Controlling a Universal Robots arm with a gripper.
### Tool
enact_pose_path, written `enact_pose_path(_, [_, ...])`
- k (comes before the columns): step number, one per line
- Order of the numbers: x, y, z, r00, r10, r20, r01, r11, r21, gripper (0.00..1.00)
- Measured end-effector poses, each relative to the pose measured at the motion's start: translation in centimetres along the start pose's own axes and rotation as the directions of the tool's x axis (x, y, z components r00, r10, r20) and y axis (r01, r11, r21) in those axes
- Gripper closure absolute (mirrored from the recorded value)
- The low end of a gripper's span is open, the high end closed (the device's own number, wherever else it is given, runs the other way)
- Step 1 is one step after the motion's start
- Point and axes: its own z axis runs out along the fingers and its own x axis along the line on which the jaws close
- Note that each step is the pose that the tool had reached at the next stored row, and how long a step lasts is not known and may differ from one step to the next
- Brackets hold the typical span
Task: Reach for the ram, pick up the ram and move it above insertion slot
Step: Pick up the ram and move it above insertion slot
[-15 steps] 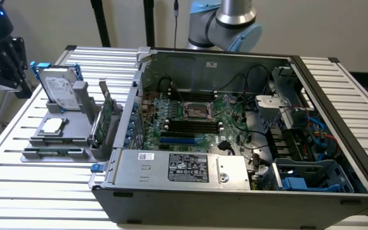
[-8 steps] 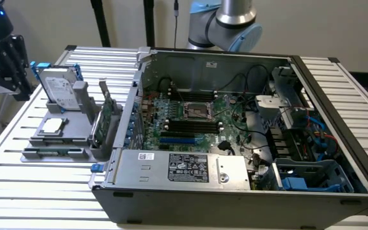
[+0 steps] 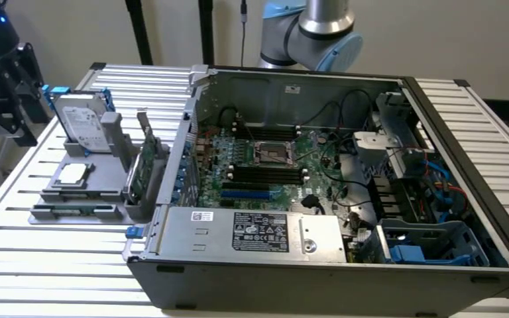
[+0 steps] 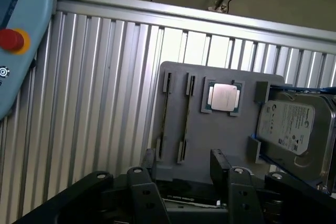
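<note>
You're mid-reach: black gripper (image 4: 184, 182) is hanging partly open, empty, short of thin green ram stick (image 4: 187, 116) sitting in grey plastic tray (image 4: 220, 140); pick and move pending.

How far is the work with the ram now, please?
Nothing is finished yet. Under way: the reach. The open hand hovers over the gray holder, close to the ram. Left: the ram lies in its holder slot, not gripped, and not above the motherboard slots.
</note>
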Motion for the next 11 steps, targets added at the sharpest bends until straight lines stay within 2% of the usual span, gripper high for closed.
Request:
enact_pose_path(3, [0.0, -0.02, 0.22, 0.9998, 0.019, 0.0007, -0.019, 0.9998, -0.0001, 0.46])
enact_pose_path(11, [0.0, -0.08, 1.41, 0.9997, 0.025, 0.0011, -0.025, 0.9997, 0.0001, 0.46])
